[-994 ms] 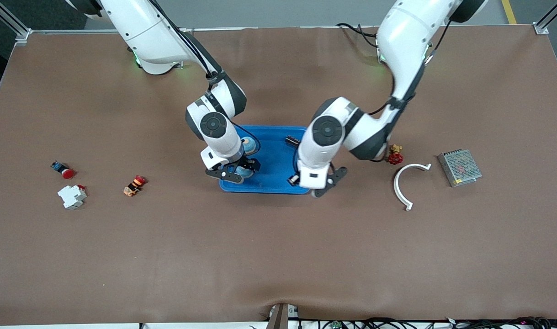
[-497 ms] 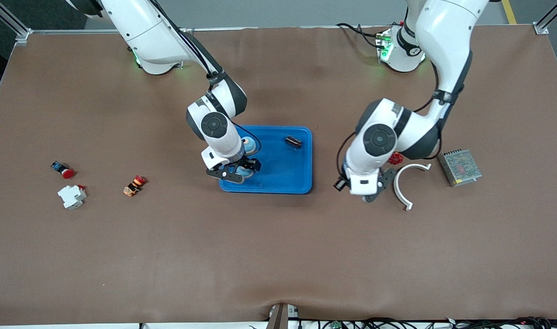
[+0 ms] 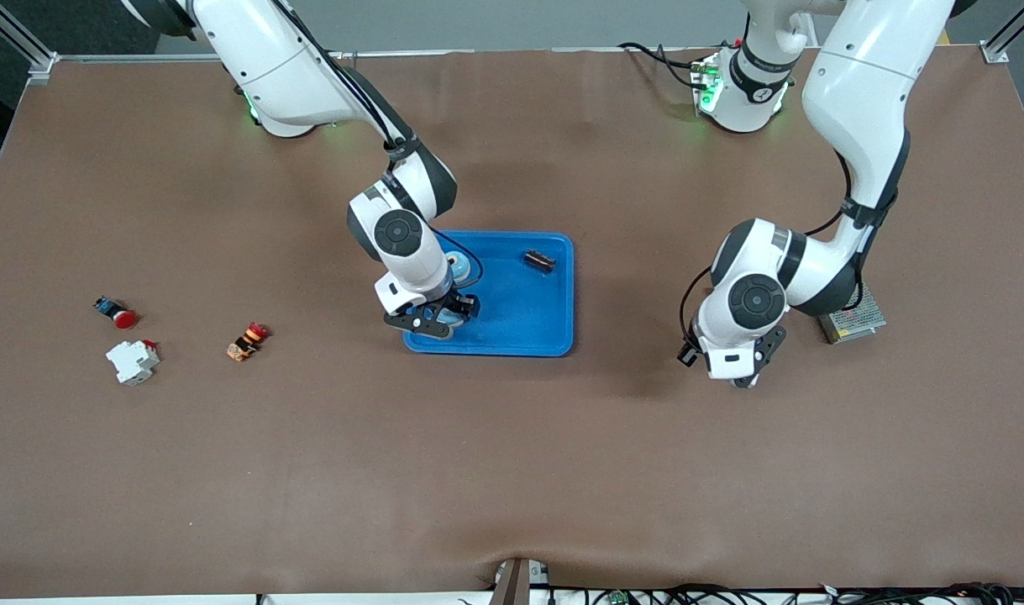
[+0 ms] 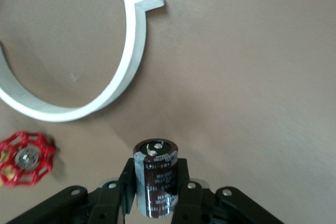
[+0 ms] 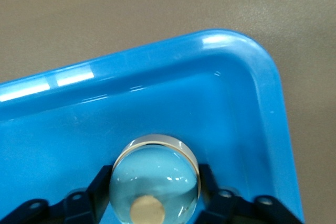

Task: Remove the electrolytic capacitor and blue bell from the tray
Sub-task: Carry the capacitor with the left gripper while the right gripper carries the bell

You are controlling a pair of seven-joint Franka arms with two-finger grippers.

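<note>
- The left end effector [image 4: 156, 203] is clenched on a dark brown capacitor [image 4: 155, 177], held upright between its fingers. It hangs over the bare brown counter [image 3: 512, 470], well apart from the blue tray [image 3: 520, 323], toward the left arm's end.
- Just beside that end effector on the counter lie a white curved bracket [image 4: 84, 85] and a small red valve handwheel [image 4: 25, 159].
- A grey metal power supply [image 3: 856, 315] lies beside the left arm's wrist, partly hidden by it.
- The right end effector [image 5: 155, 205] is closing around a bell [image 5: 155, 179] with a pale blue dome and a tan knob. It sits low in the tray's corner nearest the front camera, toward the right arm's end.
- A small dark component [image 3: 539, 261] lies in the tray's corner farthest from the bell.
- Well apart from the tray, toward the right arm's end, lie an orange-and-red push button [image 3: 247, 341], a white circuit breaker [image 3: 131, 361] and a blue-and-red push button [image 3: 115, 313].
</note>
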